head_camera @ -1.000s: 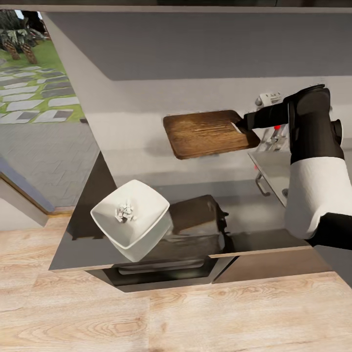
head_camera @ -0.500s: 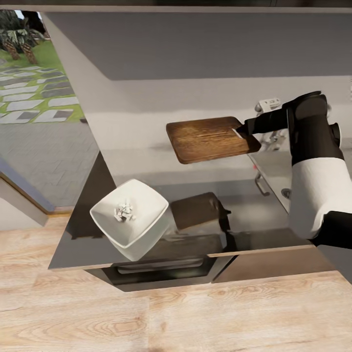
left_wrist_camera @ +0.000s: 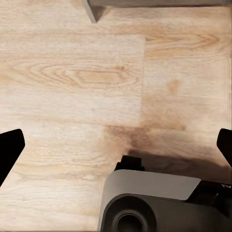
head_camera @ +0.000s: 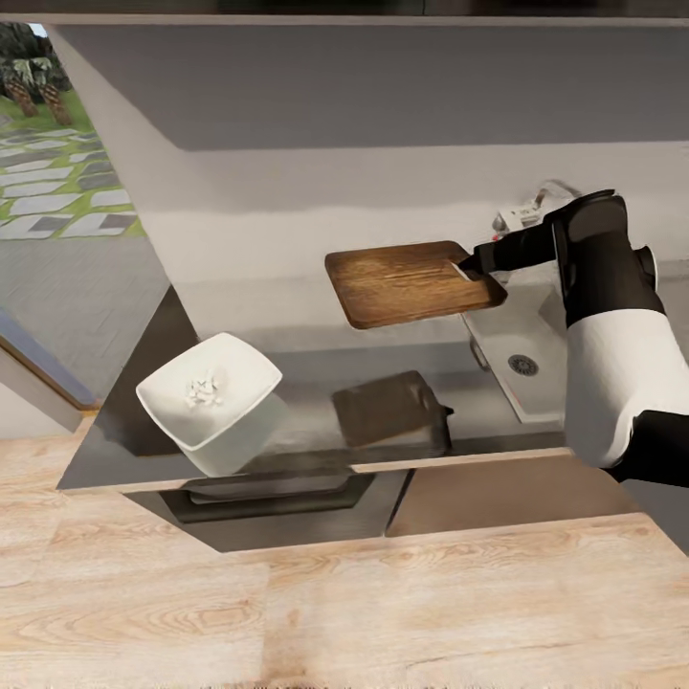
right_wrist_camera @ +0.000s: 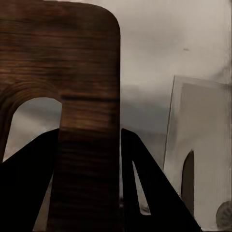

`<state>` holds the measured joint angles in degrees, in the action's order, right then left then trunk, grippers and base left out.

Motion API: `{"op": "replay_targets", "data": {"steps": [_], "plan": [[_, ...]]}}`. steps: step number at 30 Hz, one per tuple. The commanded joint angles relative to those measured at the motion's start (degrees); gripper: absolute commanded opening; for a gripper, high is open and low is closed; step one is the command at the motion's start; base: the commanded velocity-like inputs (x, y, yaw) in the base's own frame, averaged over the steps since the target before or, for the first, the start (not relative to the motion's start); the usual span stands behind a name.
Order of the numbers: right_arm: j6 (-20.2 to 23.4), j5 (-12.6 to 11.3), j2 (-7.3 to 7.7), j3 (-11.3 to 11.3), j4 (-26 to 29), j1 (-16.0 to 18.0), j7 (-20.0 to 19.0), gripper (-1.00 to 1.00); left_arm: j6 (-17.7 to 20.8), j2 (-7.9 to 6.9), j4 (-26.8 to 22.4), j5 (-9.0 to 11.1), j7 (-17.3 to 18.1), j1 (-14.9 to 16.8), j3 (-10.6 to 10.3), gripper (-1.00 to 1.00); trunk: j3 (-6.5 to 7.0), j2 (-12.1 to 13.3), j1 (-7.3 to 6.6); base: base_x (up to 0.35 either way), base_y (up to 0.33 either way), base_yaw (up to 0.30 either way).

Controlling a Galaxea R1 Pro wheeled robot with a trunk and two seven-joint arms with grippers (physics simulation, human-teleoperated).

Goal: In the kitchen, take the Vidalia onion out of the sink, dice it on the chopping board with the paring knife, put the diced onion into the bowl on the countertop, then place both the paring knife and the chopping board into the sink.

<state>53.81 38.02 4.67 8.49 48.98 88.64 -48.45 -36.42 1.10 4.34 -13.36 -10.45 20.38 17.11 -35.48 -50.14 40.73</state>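
Right gripper (head_camera: 471, 264) clamps the chopping board (head_camera: 407, 281) at its handle end, holding it level in the air above the countertop (head_camera: 306, 435), beside the sink (head_camera: 517, 349), apparently for transfer into the basin. Bowl (head_camera: 209, 400) holds diced onion (head_camera: 203, 387). Left gripper (left_wrist_camera: 116, 150) hangs spread apart over the floor (left_wrist_camera: 72, 87).

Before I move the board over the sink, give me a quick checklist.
1. Right claw shut on board at its end: ok.
2. Board lifted off the counter: ok.
3. Board over the sink: not ok, it hangs beside the basin.
4. Diced onion in bowl: ok.
5. Knife in sink: cannot tell.
6. Left claw open, empty: ok.
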Motion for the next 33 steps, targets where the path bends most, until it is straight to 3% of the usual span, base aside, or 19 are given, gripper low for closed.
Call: {"op": "replay_targets", "data": {"steps": [1, 8, 16, 17, 19, 23, 27, 31, 33], "plan": [[-0.1, 0.3, 0.04, 0.2, -0.2, 0.0, -0.5, -1.00, -0.3, -0.02, 0.2, -0.6, -0.4, 0.1, 0.3, 1.00, -0.04, 0.0, -0.01, -0.144, -0.255, 0.000], [-1.1, 0.4, -0.22, 2.8, -1.1, 0.0, 1.8, -1.00, -0.3, -0.04, 0.2, -0.6, -0.4, 0.1, 0.3, 1.00, -0.04, 0.0, -0.01, -0.027, -0.063, 0.000], [-1.0, 0.5, -0.61, 3.3, -1.2, 0.0, 3.6, -1.00, -0.3, -0.04, 0.2, -0.6, -0.4, 0.1, 0.3, 1.00, -0.04, 0.0, -0.01, 0.000, -0.001, 0.000], [-1.0, 0.5, -1.16, 3.3, -1.3, 0.0, 7.0, -1.00, -0.3, -0.04, 0.2, -0.6, -0.4, 0.1, 0.3, 1.00, -0.04, 0.0, -0.01, 0.000, 0.000, 0.000], [-1.0, 0.4, -4.02, 5.1, -1.3, 0.0, 14.7, -1.00, -0.3, -0.04, 0.2, -0.6, -0.4, 0.1, 0.3, 1.00, -0.04, 0.0, -0.01, 0.000, 0.000, 0.000], [-1.3, 0.5, -10.93, 15.7, -0.9, 0.0, 24.4, -1.00, -0.3, -0.04, 0.2, -0.6, -0.4, 0.1, 0.3, 1.00, -0.04, 0.0, -0.01, 0.000, 0.000, 0.000], [-4.8, 0.5, -14.66, 18.0, -0.9, 0.0, 31.3, -1.00, -0.3, -0.04, 0.2, -0.6, -0.4, 0.1, 0.3, 1.00, -0.04, 0.0, -0.01, 0.000, 0.000, 0.000], [-6.7, 0.4, -14.66, 18.3, -0.9, 0.0, 38.2, -1.00, -0.3, -0.04, 0.2, -0.6, -0.4, 0.1, 0.3, 1.00, -0.04, 0.0, -0.01, 0.000, 0.000, 0.000], [-6.1, 1.8, -14.66, 18.6, -0.3, 0.7, 37.5, -1.00, -0.2, -0.48, 0.1, -0.7, -0.4, 0.0, 0.3, 1.00, -0.04, 0.0, -0.01, 0.000, 0.000, 0.000]]}}
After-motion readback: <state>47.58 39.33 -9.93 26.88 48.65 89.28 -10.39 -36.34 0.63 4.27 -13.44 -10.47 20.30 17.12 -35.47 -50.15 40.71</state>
